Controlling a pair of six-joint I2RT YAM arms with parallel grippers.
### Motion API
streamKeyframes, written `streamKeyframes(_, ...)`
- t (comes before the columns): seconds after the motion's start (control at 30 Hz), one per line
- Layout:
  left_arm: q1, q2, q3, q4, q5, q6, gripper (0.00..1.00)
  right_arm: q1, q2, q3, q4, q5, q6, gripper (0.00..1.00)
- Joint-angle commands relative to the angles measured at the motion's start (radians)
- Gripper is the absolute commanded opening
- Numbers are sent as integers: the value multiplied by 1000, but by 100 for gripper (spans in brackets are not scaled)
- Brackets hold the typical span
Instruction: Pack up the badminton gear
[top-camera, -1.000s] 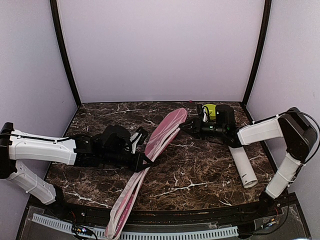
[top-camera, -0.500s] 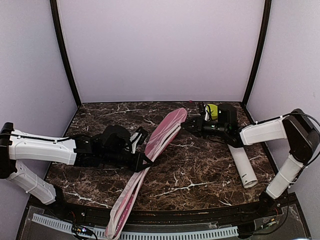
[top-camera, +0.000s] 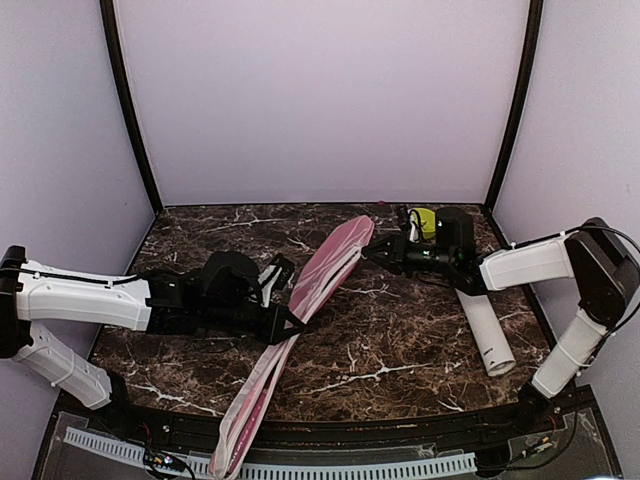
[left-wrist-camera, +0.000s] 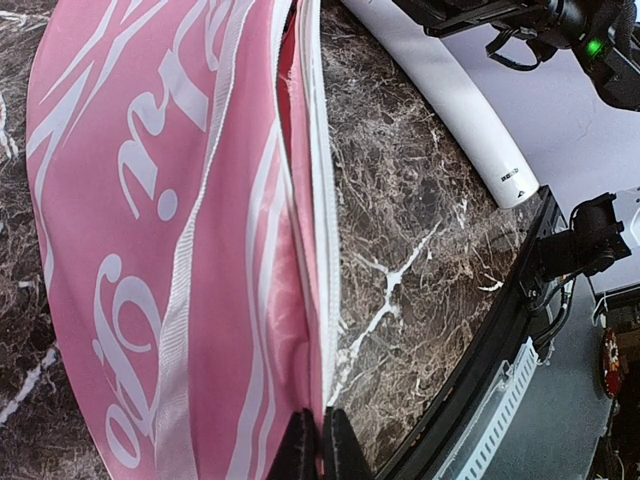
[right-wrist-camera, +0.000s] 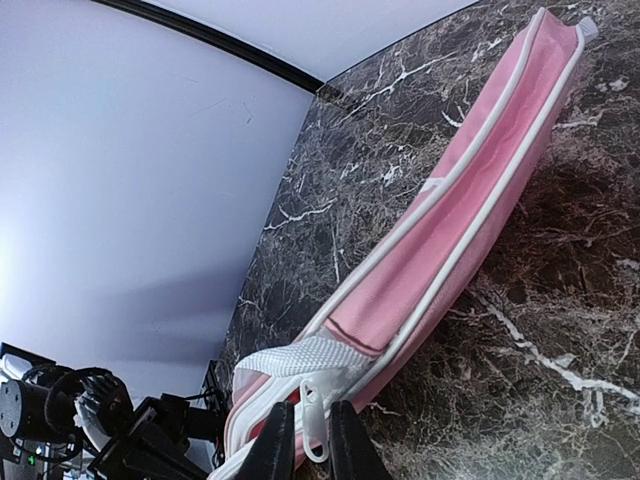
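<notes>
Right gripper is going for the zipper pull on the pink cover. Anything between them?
Nothing visible. The white zipper pull at the far end of the pink cover sits between the fingertips of the right gripper; whether they are clamped on it is unclear. The left gripper pinches the cover's edge farther down, out of the way.

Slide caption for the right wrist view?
Right end effector pinches the white tab at the end of the pink cover.

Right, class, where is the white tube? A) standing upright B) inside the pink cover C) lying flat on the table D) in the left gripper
C: the white tube lies flat on the marble table, apart from the pink racket cover.
</notes>
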Motion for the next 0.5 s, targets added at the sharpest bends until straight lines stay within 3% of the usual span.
streamKeyframes(0.0,-4,-47,-8,64,9,-6,0,-6,11,6,36,-25,-1,13)
streamKeyframes(0.47,-4,-37,0,65,13,-4,0,-5,29,13,29,-56,-13,18)
